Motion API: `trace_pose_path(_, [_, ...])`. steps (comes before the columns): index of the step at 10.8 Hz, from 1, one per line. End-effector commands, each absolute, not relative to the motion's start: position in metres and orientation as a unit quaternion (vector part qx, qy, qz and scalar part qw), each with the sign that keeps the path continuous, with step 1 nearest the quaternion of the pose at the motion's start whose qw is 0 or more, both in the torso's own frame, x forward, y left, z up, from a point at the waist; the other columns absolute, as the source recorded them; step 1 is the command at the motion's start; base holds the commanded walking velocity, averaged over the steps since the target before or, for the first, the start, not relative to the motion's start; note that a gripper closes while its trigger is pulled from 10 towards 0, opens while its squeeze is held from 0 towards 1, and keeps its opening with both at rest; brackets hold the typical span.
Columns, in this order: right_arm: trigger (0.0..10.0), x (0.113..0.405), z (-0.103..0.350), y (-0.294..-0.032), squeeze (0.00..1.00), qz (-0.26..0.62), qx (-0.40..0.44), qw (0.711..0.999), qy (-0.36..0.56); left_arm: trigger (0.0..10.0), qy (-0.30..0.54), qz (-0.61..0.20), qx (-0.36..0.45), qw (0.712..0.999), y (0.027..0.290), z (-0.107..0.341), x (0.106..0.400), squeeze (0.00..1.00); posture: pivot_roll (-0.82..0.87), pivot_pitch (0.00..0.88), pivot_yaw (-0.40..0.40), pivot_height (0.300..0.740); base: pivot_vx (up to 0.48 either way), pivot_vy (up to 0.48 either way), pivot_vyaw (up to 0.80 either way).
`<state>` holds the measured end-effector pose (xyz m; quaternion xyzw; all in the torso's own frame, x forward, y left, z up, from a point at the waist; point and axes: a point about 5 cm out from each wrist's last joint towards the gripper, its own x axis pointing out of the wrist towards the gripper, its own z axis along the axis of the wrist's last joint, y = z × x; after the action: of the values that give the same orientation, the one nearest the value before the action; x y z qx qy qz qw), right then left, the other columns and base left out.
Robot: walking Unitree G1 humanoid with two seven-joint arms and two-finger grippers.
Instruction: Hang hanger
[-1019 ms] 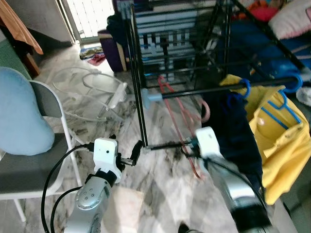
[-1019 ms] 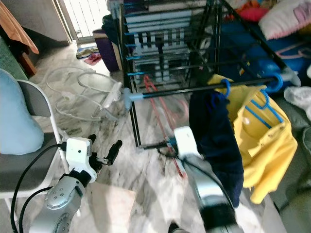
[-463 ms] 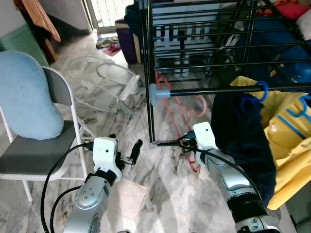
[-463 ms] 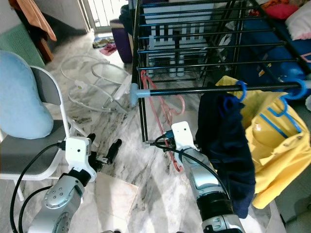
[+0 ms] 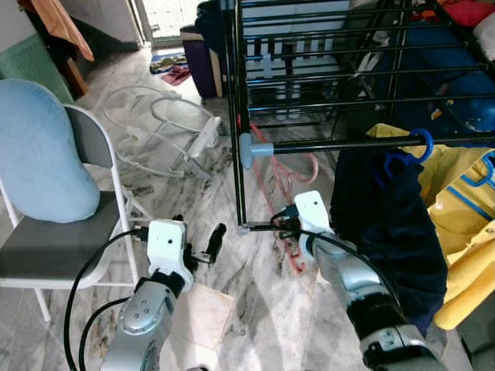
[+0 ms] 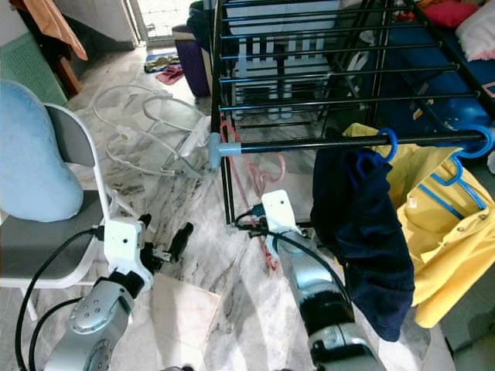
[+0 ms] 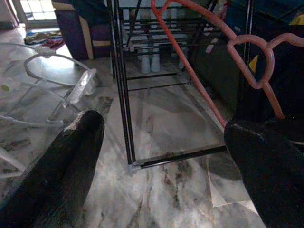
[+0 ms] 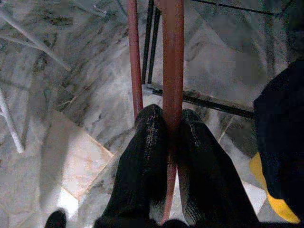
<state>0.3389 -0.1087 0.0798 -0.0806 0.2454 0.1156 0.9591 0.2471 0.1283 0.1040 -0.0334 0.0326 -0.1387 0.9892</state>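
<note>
- The big black drying rack (image 5: 325,69) stands just past the right pincer (image 8: 171,123). It is full of thin bars, so clothes can hang there.
- A grey folding chair (image 5: 46,255) with a blue cushion (image 5: 42,154) sits close beside the left pincer (image 5: 213,239).
- A dark blue shirt (image 6: 363,232) and a yellow shirt (image 6: 433,224) hang on blue hangers from the front bar (image 6: 340,141), close beside the right arm.
- The pink hanger (image 8: 172,57) is the thing to hang up. It is squeezed tight between the right pincer's two fingers, low by the rack's foot and under the front bar. I think it must go up so its hook can catch that bar.
- The left pincer waits wide apart over the floor, holding nothing.
</note>
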Motion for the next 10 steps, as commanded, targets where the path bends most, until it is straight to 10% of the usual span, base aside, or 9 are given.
trace_pose_path(1, [10.0,0.351,0.107,-0.101,0.0,0.119,-0.084,0.973,0.182,10.0,0.037,-0.134,-0.028,0.99,0.132,0.104,0.245,0.0,-0.05,0.106,0.053,0.74,0.0,0.0,0.0])
trace_pose_path(10, [10.0,0.292,0.093,-0.152,0.0,0.044,-0.091,0.986,0.132,10.0,0.04,-0.146,-0.023,0.988,0.132,0.105,0.249,0.0,-0.07,0.112,0.08,0.74,0.0,0.0,0.0])
